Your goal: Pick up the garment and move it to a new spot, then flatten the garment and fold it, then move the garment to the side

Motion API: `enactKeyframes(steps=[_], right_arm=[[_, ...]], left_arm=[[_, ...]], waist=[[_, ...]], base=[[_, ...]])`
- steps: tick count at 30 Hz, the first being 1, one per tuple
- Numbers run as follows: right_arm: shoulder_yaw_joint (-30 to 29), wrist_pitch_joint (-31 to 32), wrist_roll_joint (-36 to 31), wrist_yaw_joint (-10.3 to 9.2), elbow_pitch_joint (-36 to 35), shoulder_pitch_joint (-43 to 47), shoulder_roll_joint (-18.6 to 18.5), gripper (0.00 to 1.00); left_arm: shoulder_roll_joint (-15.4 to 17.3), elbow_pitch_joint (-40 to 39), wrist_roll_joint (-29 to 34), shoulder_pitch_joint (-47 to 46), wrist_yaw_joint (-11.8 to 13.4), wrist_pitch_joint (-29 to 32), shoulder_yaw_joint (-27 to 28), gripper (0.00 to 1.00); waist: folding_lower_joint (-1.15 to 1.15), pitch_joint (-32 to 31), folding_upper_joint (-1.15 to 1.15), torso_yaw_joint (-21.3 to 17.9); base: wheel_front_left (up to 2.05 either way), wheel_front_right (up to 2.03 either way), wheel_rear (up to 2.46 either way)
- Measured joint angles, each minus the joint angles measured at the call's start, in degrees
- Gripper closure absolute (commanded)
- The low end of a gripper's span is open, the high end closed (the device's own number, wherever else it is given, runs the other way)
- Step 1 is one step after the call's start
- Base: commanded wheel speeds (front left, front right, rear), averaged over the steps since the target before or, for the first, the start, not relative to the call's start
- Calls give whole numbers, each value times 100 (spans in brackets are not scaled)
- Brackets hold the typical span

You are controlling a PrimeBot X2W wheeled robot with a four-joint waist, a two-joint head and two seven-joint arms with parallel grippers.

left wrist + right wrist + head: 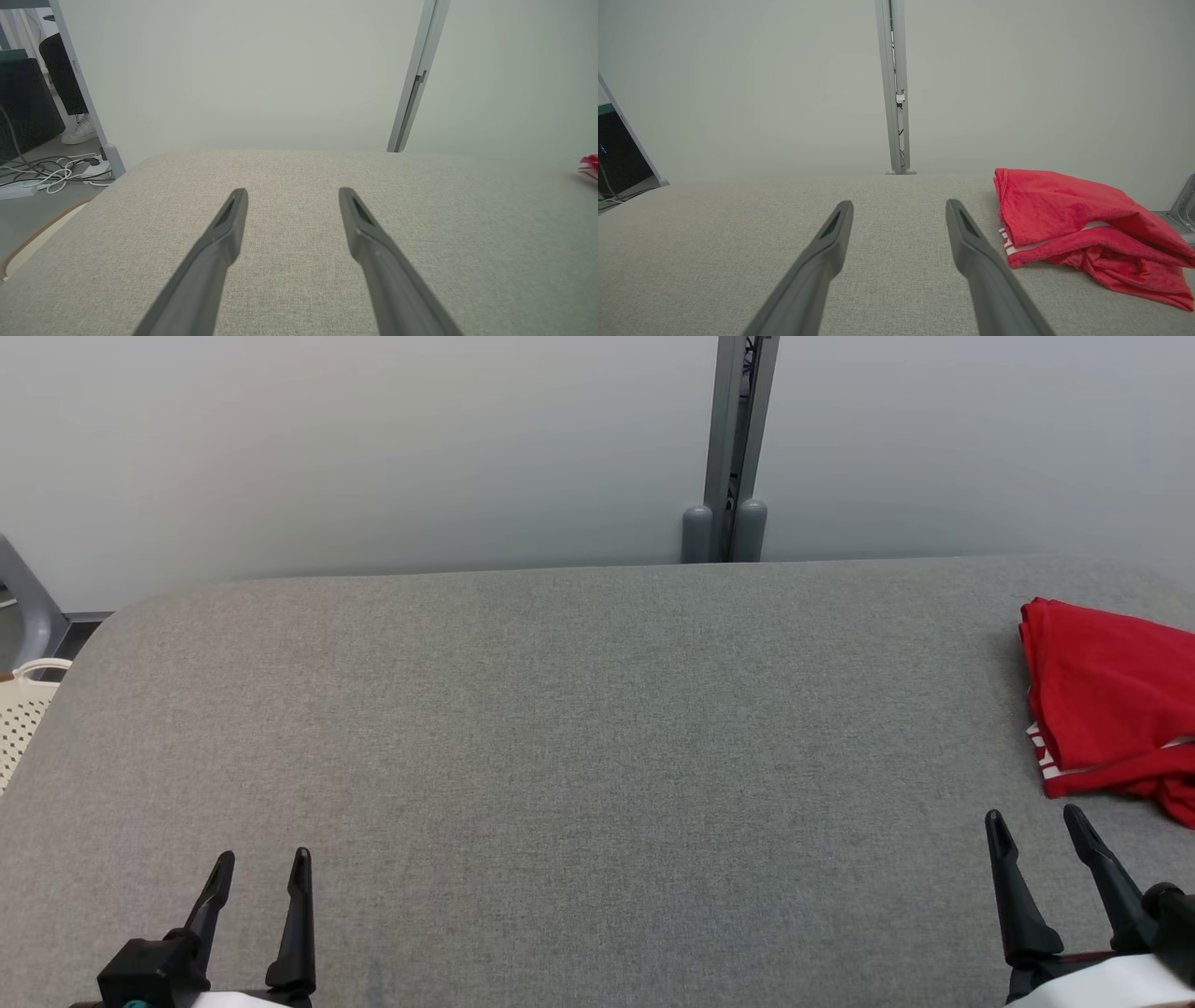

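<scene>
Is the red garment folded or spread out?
Folded, loosely: the red garment lies as a compact layered bundle, white-striped edge showing between layers, on the grey table.

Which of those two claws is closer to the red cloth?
The right gripper; the red garment lies just beyond it, while the left gripper sits far across.

In the head view the red garment (1111,700) ran off the right edge, so its far side was lost. The white striped part tucked under its top fold was too covered to make out. In the left wrist view it was a blurred sliver at the right edge. The pale perforated basket (21,719) was cut by the left edge. A person's white shoe (78,134) showed, the dark leg above partly hidden behind a grey post (79,88).
</scene>
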Motion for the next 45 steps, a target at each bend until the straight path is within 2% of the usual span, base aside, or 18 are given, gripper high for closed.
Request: enactKeyframes(steps=[7,8,15,27,45], right_arm=[[13,0,55,0,-4,2,2,0],[14,0,64,0,7,5,5,100],[63,7,352,0,222,59,68,100],[85,78,1782,-1,559,-146,24,100],[92,177,3403,-1,921,-454,-36,100]], left_arm=[[2,37,-20,-62,0,-24,-33,0],[-2,59,-20,-60,2,-20,-37,100],[-170,254,-270,54,-38,77,-44,100],[-320,345,-1446,-106,-236,381,199,100],[-520,438,-2818,-369,-483,734,480,100]], waist=[[0,20,0,20],[0,24,0,25],[0,27,0,21],[0,32,0,1],[0,40,0,-27]], base=[[0,0,0],[0,0,0],[0,0,0],[0,0,0],[0,0,0]])
